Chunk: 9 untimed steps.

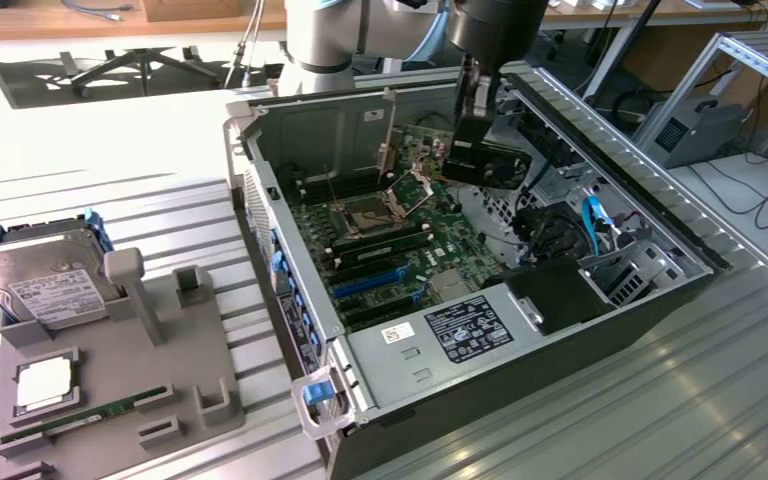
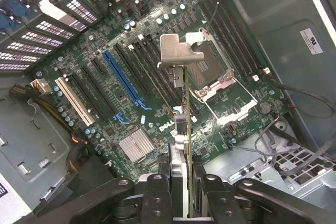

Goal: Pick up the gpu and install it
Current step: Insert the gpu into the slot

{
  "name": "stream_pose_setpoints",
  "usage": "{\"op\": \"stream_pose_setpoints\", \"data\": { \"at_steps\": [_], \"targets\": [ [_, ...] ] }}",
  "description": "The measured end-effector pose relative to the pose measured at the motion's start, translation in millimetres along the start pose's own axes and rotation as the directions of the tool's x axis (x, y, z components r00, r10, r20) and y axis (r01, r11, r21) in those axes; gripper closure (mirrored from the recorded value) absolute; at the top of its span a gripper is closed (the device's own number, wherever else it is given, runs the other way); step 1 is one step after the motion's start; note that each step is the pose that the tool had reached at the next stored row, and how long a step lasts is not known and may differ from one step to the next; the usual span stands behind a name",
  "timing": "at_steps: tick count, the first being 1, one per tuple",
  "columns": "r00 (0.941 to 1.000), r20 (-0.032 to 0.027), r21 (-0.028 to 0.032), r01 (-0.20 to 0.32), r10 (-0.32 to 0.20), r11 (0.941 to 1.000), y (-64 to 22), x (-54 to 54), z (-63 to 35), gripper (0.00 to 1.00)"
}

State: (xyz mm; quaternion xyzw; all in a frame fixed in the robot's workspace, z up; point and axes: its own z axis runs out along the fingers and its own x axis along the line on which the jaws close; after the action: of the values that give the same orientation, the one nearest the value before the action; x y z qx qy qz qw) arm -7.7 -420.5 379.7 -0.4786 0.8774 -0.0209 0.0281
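Note:
The gpu (image 1: 418,152) hangs on edge inside the open computer case (image 1: 558,330), above the far part of the motherboard (image 1: 384,250). My gripper (image 1: 475,150) is shut on it from above. In the wrist view the gpu (image 2: 187,124) is seen edge-on, a thin dark card running away from my gripper (image 2: 184,179), with its silver bracket (image 2: 178,51) at the far end. A finger presses on each side of the card. Below the card lie the black expansion slots, with a long blue slot (image 2: 123,80) off to one side and the open CPU socket (image 2: 218,72) on the other.
At the exterior view's left, a grey fixture (image 1: 117,380) holds a hard drive (image 1: 44,285), a CPU (image 1: 44,380) and a RAM stick (image 1: 77,415). Loose cables (image 1: 595,225) and a drive cage fill the case's right side. The case walls stand close around my gripper.

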Motion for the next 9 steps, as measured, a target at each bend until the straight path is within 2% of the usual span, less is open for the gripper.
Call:
{"op": "stream_pose_setpoints", "data": {
  "at_steps": [9],
  "targets": [
    [0.999,0.0029,-0.0012,0.045,-0.045,0.999,0.0,0.0,0.0,0.73]
  ]
}}
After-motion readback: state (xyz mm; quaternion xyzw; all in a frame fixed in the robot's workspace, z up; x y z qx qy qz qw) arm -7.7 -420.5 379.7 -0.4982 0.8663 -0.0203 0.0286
